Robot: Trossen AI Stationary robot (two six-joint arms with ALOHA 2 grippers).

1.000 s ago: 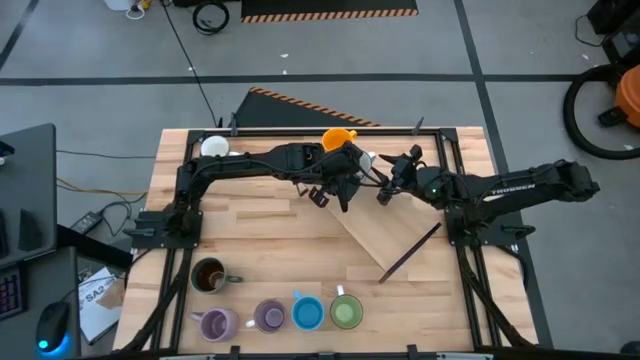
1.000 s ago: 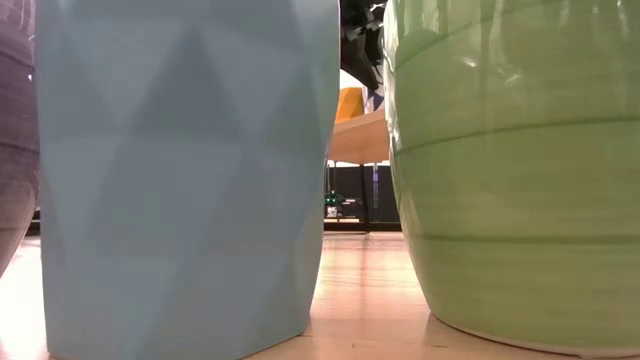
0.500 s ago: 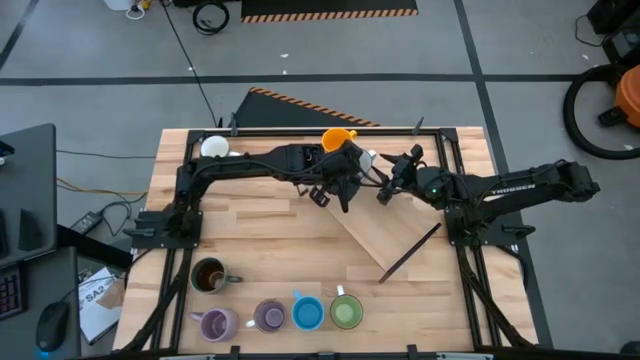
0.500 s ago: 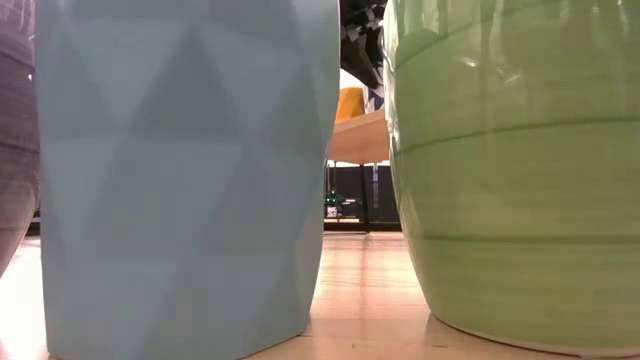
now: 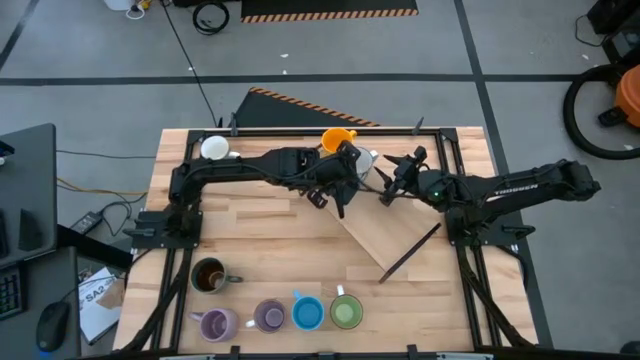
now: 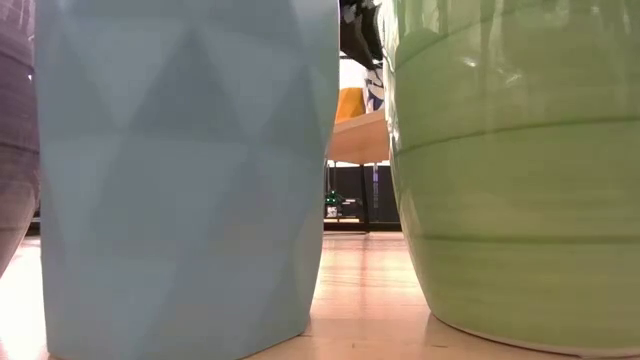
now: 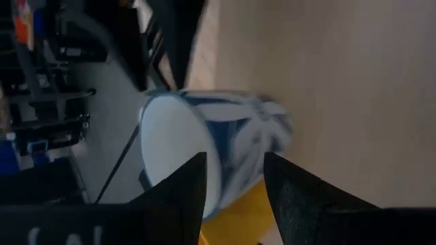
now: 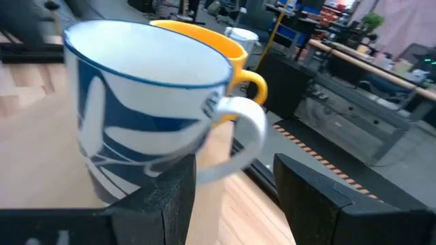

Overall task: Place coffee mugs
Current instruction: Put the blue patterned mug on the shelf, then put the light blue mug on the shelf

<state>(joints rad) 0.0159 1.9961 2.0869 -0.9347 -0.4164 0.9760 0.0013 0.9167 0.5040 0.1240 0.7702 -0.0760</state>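
Wooden table [image 5: 260, 235] — at its far edge both grippers [image 5: 338, 192] [image 5: 392, 188], fingers spread, flank a blue-patterned white mug [image 8: 136, 136] beside the orange mug [image 5: 338, 138]; near edge crowded with mugs.

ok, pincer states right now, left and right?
Left pincer: open, fingers either side of the white-and-blue mug beside the orange mug, no grip visible.
Right pincer: open, facing that mug's handle, holding nothing.

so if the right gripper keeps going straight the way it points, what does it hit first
Most likely the white-and-blue mug: the open right gripper faces its handle, with the orange mug just behind it. How close it is remains unclear.
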